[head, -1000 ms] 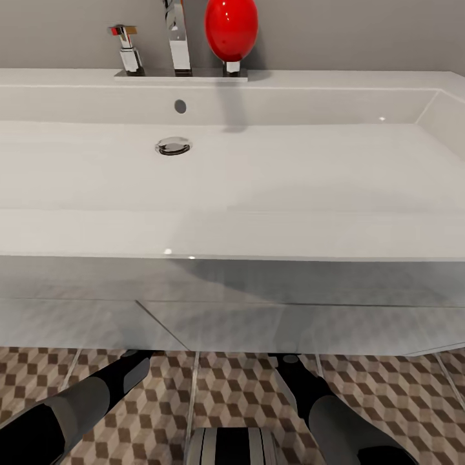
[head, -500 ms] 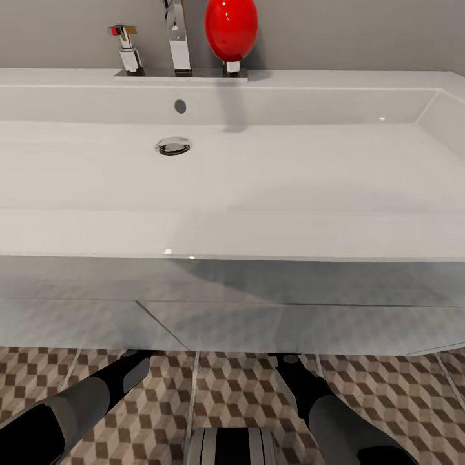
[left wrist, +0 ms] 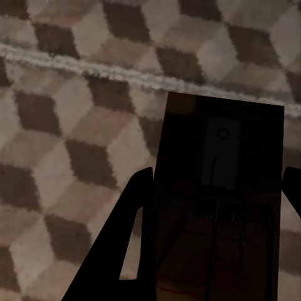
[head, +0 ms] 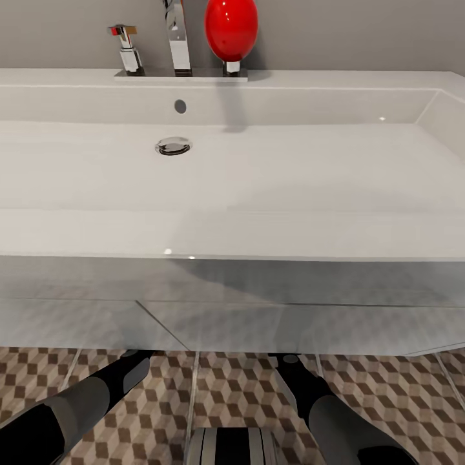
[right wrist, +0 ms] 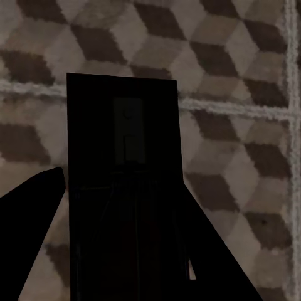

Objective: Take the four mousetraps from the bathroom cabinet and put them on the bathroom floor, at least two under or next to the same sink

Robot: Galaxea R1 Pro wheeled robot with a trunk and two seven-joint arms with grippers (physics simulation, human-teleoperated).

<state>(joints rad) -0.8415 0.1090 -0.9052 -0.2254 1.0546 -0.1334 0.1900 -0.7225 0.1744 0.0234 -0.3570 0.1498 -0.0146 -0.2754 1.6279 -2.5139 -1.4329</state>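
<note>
The wide white sink [head: 258, 187] takes up most of the head view, and both my forearms reach under its front edge above the bathroom floor [head: 394, 387]. In the left wrist view a flat dark-brown mousetrap [left wrist: 219, 144] spans the gap between the fingers of my left gripper [left wrist: 219, 179], just above the cube-patterned tiles. In the right wrist view a second mousetrap [right wrist: 125, 125] sits the same way in my right gripper [right wrist: 122, 194]. Each gripper is shut on its trap. The cabinet is out of view.
A chrome faucet [head: 177, 39] with a red egg-shaped knob stands on the sink's back ledge against the grey wall. The drain [head: 173, 146] lies left of centre in the basin. Pale grout lines [left wrist: 75, 66] cross the tiles under the grippers.
</note>
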